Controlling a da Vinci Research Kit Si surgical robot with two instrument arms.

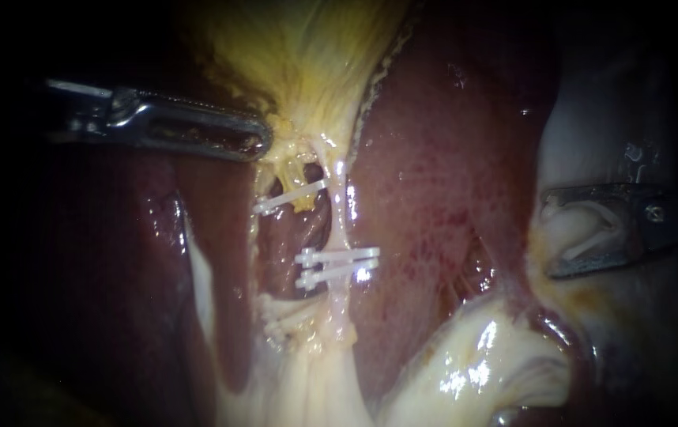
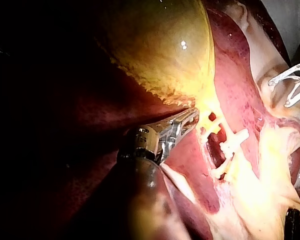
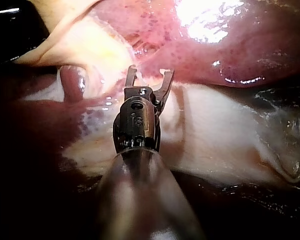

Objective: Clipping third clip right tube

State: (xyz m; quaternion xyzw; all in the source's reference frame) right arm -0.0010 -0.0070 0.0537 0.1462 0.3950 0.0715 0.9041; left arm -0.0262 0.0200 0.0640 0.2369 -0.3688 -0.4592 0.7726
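Endoscope first. My left instrument (image 1: 258, 144) comes in level from the left, its jaws closed on the lower edge of the gallbladder (image 1: 307, 55), holding it up and away from the tubes. Below that grip runs the right tube (image 1: 340, 217), pale and thin, lying against the liver (image 1: 426, 182). It already carries a pair of clips (image 1: 339, 255), one just under the other. A single clip (image 1: 291, 195) sits slantwise on the tube to its left. My right instrument (image 1: 548, 237) is well apart from all this, out over pale tissue at the right. Its jaws stand wide, with what looks like a fresh clip (image 1: 588, 237) seated between them.

Left wrist view now. My left instrument (image 2: 191, 116) has its jaw tip buried in the yellow margin of the gallbladder (image 2: 160, 45). The white clips (image 2: 232, 140) are just ahead of it, and my right instrument (image 2: 279, 93) gapes far beyond them.

Right wrist view. My right instrument (image 3: 151, 71) shows a clear gap between its jaws, pale tissue (image 3: 215, 130) under it, liver (image 3: 215, 50) ahead, no tube in sight.

So I judge this the approach: clip loaded, not yet on the tube. Next I need to cross the liver, straddle the right tube squarely clear of the pair, and only then close.
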